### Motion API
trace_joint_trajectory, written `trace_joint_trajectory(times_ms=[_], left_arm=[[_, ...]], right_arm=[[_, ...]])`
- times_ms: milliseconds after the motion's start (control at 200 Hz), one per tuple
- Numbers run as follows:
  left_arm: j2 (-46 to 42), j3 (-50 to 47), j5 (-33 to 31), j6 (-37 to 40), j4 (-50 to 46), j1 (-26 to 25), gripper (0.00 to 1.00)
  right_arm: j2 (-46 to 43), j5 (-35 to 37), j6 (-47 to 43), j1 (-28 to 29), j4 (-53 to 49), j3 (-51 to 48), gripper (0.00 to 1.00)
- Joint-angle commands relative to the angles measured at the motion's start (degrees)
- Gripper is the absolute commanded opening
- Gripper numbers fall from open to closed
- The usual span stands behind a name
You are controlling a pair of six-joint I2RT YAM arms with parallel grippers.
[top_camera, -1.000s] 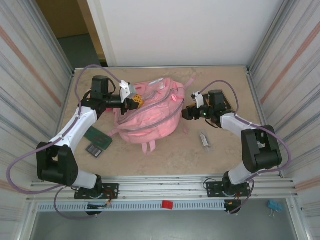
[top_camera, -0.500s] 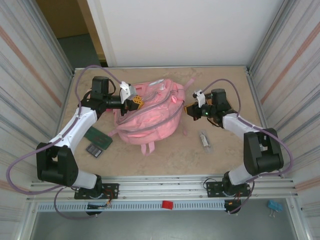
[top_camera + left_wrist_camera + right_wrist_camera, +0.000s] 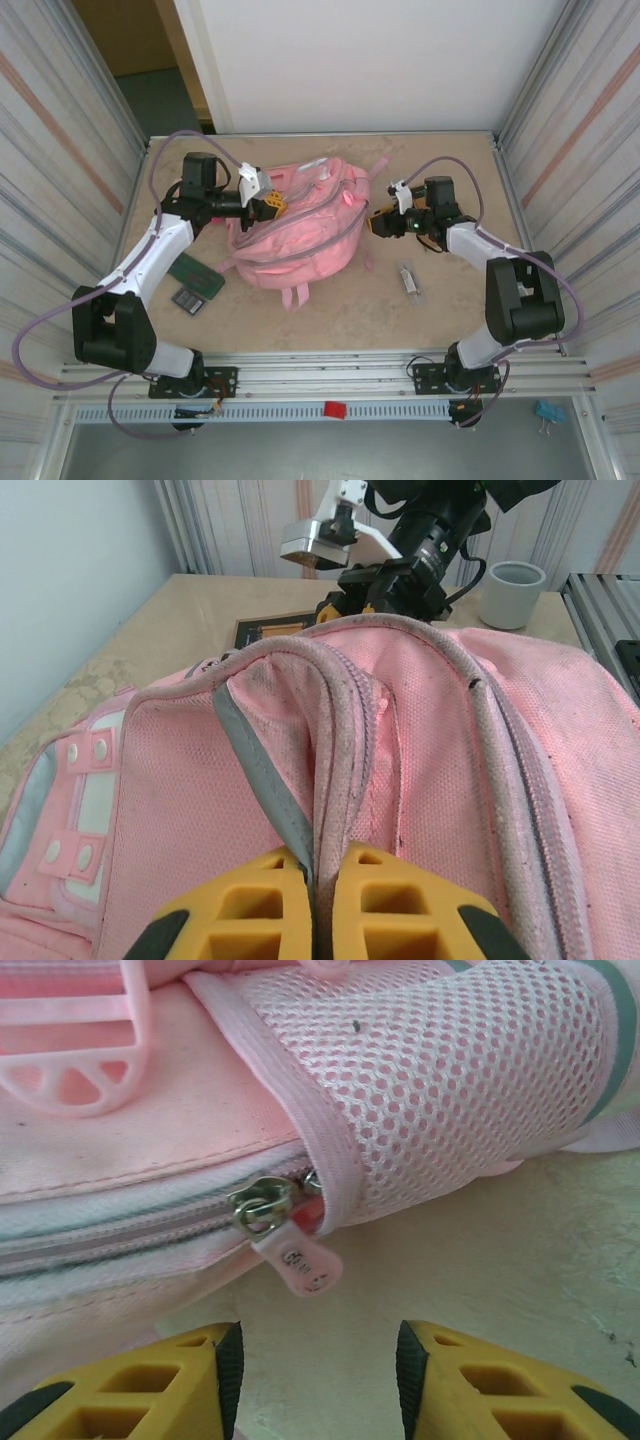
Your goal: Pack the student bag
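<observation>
Student bag [image 3: 300,235], grey trim [image 3: 262,780] — clamped (left jaws)

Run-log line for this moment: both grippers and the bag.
left gripper: shut on backpack trim | right gripper: open, short of zipper pull, no contact

Centre blocked by student bag [image 3: 300,238] — tabletop [image 3: 340,325] free along near edge.

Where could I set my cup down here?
The widest bare patch of table lies between the student bag and the near rail. A narrow strip runs behind the bag along the white wall. Left of the bag is crowded: a green board and a dark slab beside the left arm. On its right: the right gripper and a small tube.
</observation>
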Motion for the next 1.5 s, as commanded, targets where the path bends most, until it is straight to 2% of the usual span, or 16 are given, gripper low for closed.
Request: trace_joint_trajectory(times_ms=[0,190,225,331,376,571,616,712,907,1077,1328,1493], left_arm=[[-4.52,1.89,6.81,-0.18,3.83,0.5,0.0],[-4.37,2.31,7.68,-0.34,3.51,0.63,0.0],[-4.35,2.25,7.69,-0.31,3.39,0.63,0.0],[-4.37,2.23,7.29,-0.25,3.29,0.61,0.0],[-4.42,1.99,7.12,-0.22,3.33,0.67,0.0],[-4.58,1.72,5.89,-0.07,3.36,0.63,0.0],[-4.51,1.67,4.9,-0.15,3.43,0.68,0.0],[-4.61,1.63,-0.1,-0.46,3.35,0.31,0.0],[-5.37,0.76,-18.31,-0.79,3.88,-3.85,0.0],[-5.24,-0.56,-30.38,-2.97,6.52,-6.64,0.0],[-3.18,-0.49,-41.33,-4.46,7.96,-10.87,0.0],[-0.79,0.26,-45.5,-7.87,10.33,-12.92,0.0]], right_arm=[[1.5,-0.31,-0.53,1.15,2.3,2.35,0.47],[2.34,-1.38,-0.23,1.71,5.39,2.98,0.46],[2.42,-1.84,-0.32,1.67,5.34,3.13,0.42],[2.39,-5.04,-0.44,0.72,4.04,3.89,0.2],[2.0,-5.15,-0.51,0.46,3.85,3.66,0.14],[0.14,-7.01,-1.7,-0.7,1.89,2.92,0.0],[-0.37,-7.56,-2.05,-0.88,1.06,2.95,0.0],[-1.1,-8.94,-2.97,-0.96,-2.59,3.88,0.0],[-2.77,-9.4,-6.07,0.92,-15.7,7.99,0.0],[-3.58,-9.37,-7.73,2.98,-26.28,11.6,0.0],[-5.51,-10.08,-8.02,6.49,-38.01,16.7,0.0],[-5.0,-11.19,-0.4,8.5,-44.08,20.02,0.0]])
